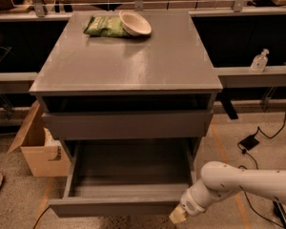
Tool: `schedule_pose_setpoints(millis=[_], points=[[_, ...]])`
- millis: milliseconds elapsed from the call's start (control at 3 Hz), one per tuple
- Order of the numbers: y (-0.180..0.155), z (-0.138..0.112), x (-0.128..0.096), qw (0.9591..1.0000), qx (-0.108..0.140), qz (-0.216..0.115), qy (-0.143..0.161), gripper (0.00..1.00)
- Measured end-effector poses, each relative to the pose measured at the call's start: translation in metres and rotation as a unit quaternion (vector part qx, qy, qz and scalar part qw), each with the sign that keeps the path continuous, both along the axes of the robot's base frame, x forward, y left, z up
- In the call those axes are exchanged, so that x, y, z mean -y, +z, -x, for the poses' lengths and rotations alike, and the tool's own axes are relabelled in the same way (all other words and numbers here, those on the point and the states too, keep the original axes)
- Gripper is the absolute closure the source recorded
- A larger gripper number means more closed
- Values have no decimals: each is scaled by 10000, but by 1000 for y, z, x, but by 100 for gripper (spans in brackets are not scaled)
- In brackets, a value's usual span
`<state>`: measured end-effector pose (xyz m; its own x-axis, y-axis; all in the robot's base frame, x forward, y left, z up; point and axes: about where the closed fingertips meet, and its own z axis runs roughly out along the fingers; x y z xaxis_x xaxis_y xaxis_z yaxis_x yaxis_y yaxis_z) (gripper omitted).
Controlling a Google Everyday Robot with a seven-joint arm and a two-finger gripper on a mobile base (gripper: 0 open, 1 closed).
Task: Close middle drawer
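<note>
The middle drawer is pulled far out of the grey cabinet, and its grey box interior is empty. Its flat front faces me near the bottom of the view. The uppermost drawer front sits above it, with a dark gap under the cabinet top. The lowest drawer is hidden beneath the open one. My gripper is on the white arm coming in from the right. It is at the right end of the middle drawer's front, touching or nearly touching it.
A white bowl and a green snack bag lie on the cabinet top at the back. An open cardboard box stands left of the cabinet. A black power adapter with cable lies on the floor at the right, and a clear bottle stands on the right shelf.
</note>
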<state>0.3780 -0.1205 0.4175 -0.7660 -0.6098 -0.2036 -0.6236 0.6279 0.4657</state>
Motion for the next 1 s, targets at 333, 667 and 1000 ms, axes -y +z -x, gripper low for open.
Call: schedule_pose_setpoints(millis=[333, 667, 1000], points=[[-7, -11, -18, 9996, 178, -128, 192, 100], [-10, -25, -35, 9981, 532, -33, 323, 100], [-2, -58, -50, 9914, 1293, -46, 220, 100]])
